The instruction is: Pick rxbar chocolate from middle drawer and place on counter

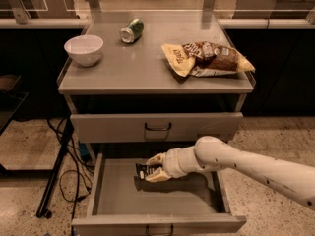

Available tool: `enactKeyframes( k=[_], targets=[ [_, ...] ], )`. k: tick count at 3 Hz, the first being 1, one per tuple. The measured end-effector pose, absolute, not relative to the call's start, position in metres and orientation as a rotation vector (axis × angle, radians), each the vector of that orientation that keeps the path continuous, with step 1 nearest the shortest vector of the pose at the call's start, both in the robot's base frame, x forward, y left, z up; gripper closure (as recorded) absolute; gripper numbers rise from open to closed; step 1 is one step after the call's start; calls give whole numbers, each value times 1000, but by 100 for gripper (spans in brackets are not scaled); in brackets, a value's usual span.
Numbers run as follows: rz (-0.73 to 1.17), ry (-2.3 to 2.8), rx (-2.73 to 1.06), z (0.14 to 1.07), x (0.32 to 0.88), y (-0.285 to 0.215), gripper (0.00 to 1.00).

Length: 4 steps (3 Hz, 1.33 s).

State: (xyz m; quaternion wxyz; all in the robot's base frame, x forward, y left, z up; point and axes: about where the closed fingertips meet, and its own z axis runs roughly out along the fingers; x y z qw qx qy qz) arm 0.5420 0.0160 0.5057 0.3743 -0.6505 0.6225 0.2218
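The middle drawer (118,200) is pulled open below the closed upper drawer. My gripper (153,168) reaches in from the right on a white arm, over the drawer's back middle. It is shut on the rxbar chocolate (143,170), a small black-wrapped bar with white print that sticks out to the left of the fingers. The bar is held a little above the drawer floor, with its shadow beneath. The counter (138,68) is the grey cabinet top above.
On the counter stand a white bowl (84,49) at the left, a tipped green can (132,30) at the back and a yellow-brown chip bag (209,59) at the right. Black cables and a stand leg (56,176) lie on the floor left of the cabinet.
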Motion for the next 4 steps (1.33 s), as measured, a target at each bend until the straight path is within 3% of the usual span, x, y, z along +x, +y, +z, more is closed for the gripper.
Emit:
enactKeyframes(
  k=[1,3,4],
  targets=[
    [488,1577,-1667,561,537,-3,100],
    [432,1566,-1698,586,532,-1,100],
    [303,1534,-1746,641,516,3,100]
  ],
)
